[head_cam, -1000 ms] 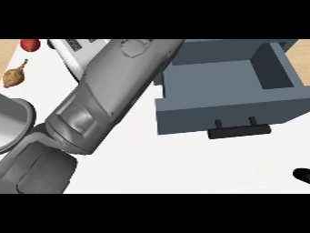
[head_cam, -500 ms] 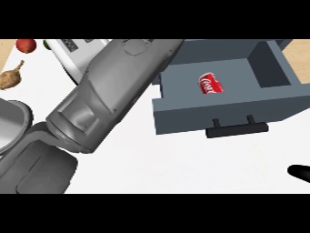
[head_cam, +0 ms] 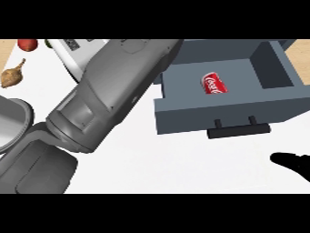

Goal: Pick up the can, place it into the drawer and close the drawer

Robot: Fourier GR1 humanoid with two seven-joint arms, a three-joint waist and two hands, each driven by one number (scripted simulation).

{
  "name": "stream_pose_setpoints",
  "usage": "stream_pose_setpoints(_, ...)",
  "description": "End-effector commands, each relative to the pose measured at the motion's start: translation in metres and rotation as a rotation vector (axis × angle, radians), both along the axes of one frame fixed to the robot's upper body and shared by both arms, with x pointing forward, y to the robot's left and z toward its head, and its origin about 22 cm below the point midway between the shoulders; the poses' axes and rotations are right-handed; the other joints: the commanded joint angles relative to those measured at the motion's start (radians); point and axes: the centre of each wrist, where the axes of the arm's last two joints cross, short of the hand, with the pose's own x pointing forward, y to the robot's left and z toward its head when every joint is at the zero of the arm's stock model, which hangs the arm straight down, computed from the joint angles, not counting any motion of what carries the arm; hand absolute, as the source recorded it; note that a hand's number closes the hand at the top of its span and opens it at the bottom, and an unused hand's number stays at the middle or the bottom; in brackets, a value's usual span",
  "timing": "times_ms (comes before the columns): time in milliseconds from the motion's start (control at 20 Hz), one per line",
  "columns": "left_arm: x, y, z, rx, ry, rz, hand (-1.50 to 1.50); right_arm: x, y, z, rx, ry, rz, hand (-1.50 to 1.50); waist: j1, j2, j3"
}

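a grey forearm [head_cam: 110, 95] is sweeping diagonally across the head view, running up from the lower left toward the top centre; its hand is lying out of sight, so whether it is released, clenched or grasping cannot be told; the blue-grey drawer [head_cam: 231, 116] is standing pulled out at the upper right, its black handle [head_cam: 239, 130] facing the robot; the drawer is reading as a stiff box that is likely sliding shut under a straight push on the front panel, with the handle or the flat face just beside it looking like the place to press; the right hand [head_cam: 303, 164] is showing only as a dark tip at the lower right edge, near the handle but apart from it, and its fingers are too little in view to judge; the red can [head_cam: 213, 83] is lying on its side inside the drawer, touched by neither hand; it is looking light, rigid and smooth, so likely to roll or slip, with its round middle being the natural place to grasp; placing appears done, and closing is not yet done.
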Motion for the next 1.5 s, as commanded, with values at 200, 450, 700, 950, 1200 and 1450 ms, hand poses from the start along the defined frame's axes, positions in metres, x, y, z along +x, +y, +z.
stream_pose_setpoints(200, 0.0, -0.001, 0.003, -0.055, -0.01, -0.004, -1.5, 0.034, 0.019, -0.016, -0.296, -0.023, -0.038, -1.5, 0.028, 0.001, 0.0)
stream_pose_setpoints(450, -0.002, -0.006, 0.017, -0.036, -0.029, -0.009, -1.5, 0.065, 0.028, -0.04, -0.445, 0.008, -0.061, -1.5, 0.066, -0.003, 0.0)
stream_pose_setpoints(700, 0.001, -0.003, 0.013, -0.013, -0.035, 0.011, -1.5, 0.101, 0.063, -0.05, -0.543, -0.003, -0.09, -1.5, 0.083, -0.007, -0.001)
stream_pose_setpoints(950, 0.004, 0.004, 0.011, -0.023, -0.017, -0.013, -1.5, 0.126, 0.078, -0.091, -0.667, 0.02, -0.104, -1.5, 0.094, -0.01, -0.001)
stream_pose_setpoints(1200, 0.013, 0.029, 0.004, -0.047, -0.028, 0.009, -1.5, 0.153, 0.089, -0.1, -0.706, 0.017, -0.119, -1.5, 0.105, -0.022, -0.002)
stream_pose_setpoints(1450, 0.01, 0.033, 0.021, -0.036, -0.012, 0.011, -1.5, 0.177, 0.075, -0.131, -0.734, 0.017, -0.198, -1.5, 0.135, -0.027, -0.002)
